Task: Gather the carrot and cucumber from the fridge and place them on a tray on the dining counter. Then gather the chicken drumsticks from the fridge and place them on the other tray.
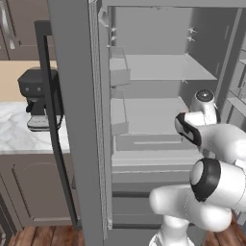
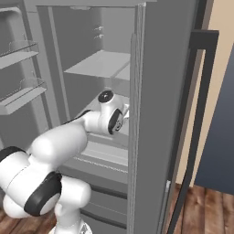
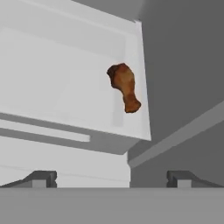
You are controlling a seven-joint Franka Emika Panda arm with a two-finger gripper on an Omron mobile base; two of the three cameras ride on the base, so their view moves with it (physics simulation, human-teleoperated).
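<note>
My wide-open claw faces a browned chicken drumstick lying at the white fridge shelf's far corner, ungrasped, so I judge the drumstick stage unfinished.

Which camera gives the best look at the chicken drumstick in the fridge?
The hand view: the chicken drumstick lies in plain sight on a white fridge shelf. In both base views, the fridge doors and the arm cover that spot.
</note>
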